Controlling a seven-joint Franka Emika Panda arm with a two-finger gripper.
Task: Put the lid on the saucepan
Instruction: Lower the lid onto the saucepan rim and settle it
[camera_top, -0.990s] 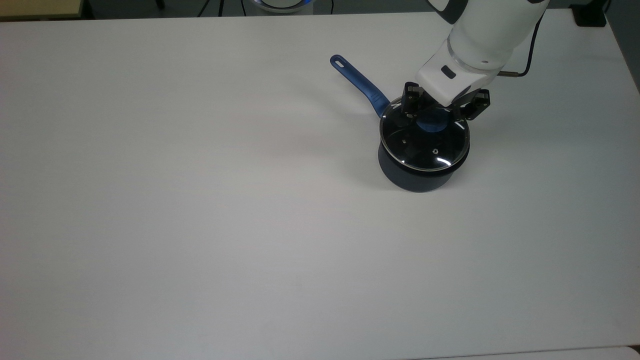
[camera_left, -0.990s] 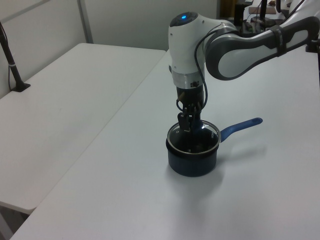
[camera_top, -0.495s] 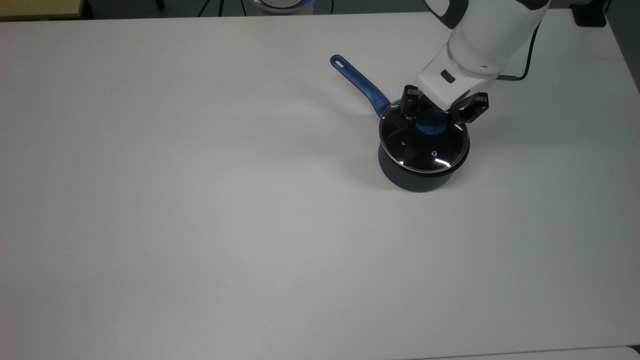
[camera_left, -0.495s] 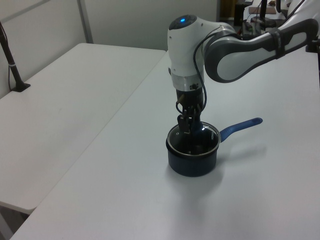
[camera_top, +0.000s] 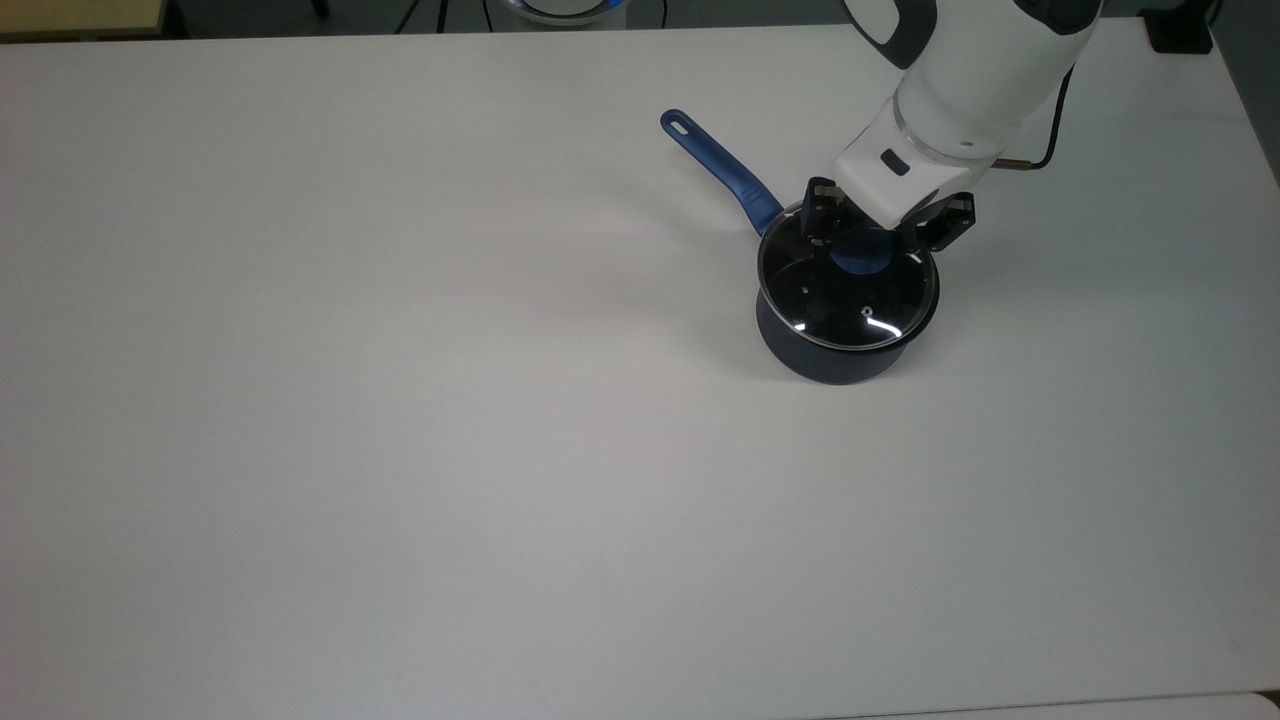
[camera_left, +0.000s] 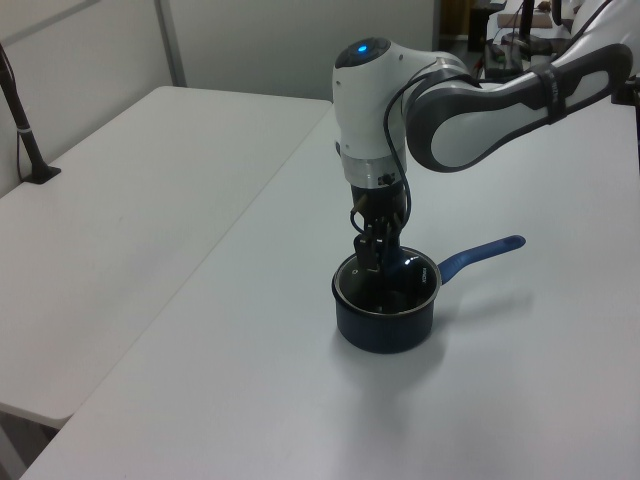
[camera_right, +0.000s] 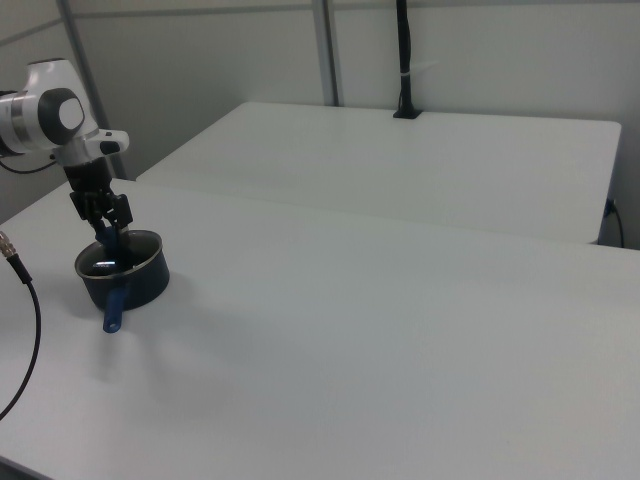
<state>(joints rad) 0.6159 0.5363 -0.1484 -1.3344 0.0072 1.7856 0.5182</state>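
The dark navy saucepan (camera_top: 835, 355) stands on the white table, its long blue handle (camera_top: 715, 160) pointing to the top view's upper left. The clear glass lid (camera_top: 850, 300) lies level on the pan's rim. My gripper (camera_top: 872, 235) comes straight down from above and is shut on the lid's blue knob (camera_top: 858, 260), one finger on each side. The left view has the gripper (camera_left: 372, 252) over the lid (camera_left: 388, 290) and saucepan (camera_left: 385, 325). In the right view the gripper (camera_right: 105, 228) stands over the saucepan (camera_right: 130, 283) at the far left.
A wide white table (camera_top: 400, 400) spreads to the top view's left and bottom. A black cable (camera_top: 1050, 130) trails behind the arm. A second white table (camera_left: 120, 200) adjoins on the left view's left, with a black post (camera_left: 25, 135) on it.
The gripper and the lid have sunk slightly together. The lid, held a little above the rim before, now sits down on the saucepan. The saucepan has not moved.
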